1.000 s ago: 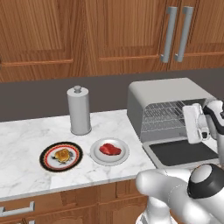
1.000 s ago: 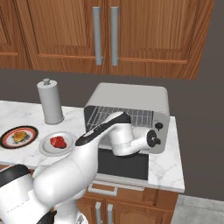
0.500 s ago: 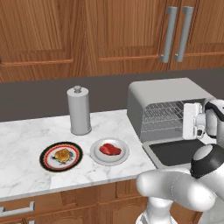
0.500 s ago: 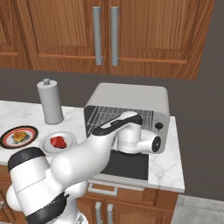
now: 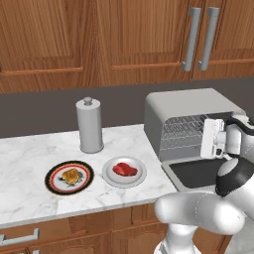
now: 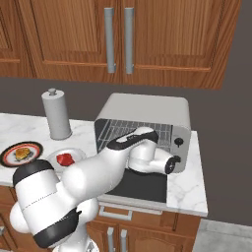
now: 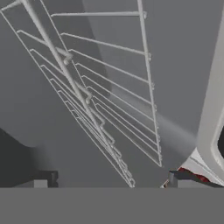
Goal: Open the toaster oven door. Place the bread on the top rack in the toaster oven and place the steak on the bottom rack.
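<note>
The toaster oven [image 5: 191, 106] stands at the counter's right end. Its door [image 5: 198, 171] is folded down flat, dark glass up. My gripper [image 5: 207, 139] hovers over the door at the oven mouth, open and empty. In the hand view the gripper [image 7: 111, 181] faces the wire racks [image 7: 109, 100] from close by, and that view is rolled, so I cannot tell top rack from bottom rack there. The bread [image 5: 71, 176] lies on a dark-rimmed plate [image 5: 54, 187]. The steak [image 5: 125, 169] lies on a white plate [image 5: 110, 179]. From the right I see the oven [image 6: 147, 106], door [image 6: 147, 187], bread [image 6: 22, 153] and steak [image 6: 65, 159].
A grey canister [image 5: 89, 126] stands behind the two plates near the wall. Wooden cabinets [image 5: 124, 34] hang above the counter. My own arm [image 6: 103, 170] crosses in front of the oven's left side in the right base view.
The hand stays at the oven mouth with its jaws open. The arm's elbow has swung away from both base cameras. Bread, steak and door have not moved.
</note>
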Robot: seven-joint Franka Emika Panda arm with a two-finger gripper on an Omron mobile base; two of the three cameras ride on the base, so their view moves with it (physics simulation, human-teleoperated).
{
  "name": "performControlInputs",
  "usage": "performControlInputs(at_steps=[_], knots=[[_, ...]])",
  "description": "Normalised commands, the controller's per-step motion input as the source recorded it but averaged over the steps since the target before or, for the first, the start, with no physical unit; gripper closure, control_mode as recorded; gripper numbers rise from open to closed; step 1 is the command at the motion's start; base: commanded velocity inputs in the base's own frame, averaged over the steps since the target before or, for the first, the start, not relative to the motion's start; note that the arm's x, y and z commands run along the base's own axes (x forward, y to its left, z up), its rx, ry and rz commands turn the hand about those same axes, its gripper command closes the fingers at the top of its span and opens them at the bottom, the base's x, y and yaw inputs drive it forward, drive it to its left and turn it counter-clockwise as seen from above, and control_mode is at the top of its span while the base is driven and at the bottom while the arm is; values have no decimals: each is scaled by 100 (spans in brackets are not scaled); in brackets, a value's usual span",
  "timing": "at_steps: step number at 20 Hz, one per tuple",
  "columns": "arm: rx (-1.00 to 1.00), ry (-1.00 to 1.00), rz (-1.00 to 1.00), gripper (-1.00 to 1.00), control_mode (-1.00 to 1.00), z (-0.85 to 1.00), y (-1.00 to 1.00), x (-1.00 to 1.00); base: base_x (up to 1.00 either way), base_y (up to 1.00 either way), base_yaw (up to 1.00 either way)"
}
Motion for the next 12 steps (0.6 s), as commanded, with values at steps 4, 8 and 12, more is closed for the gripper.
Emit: performControlInputs(at_steps=[4,8,12], knots=[[0,0,-17,-100,-100,0,0,37,0,0,0],[0,0,-21,-100,-100,-2,9,47,0,0,0],[0,0,-10,-100,-100,-17,0,49,0,0,0]])
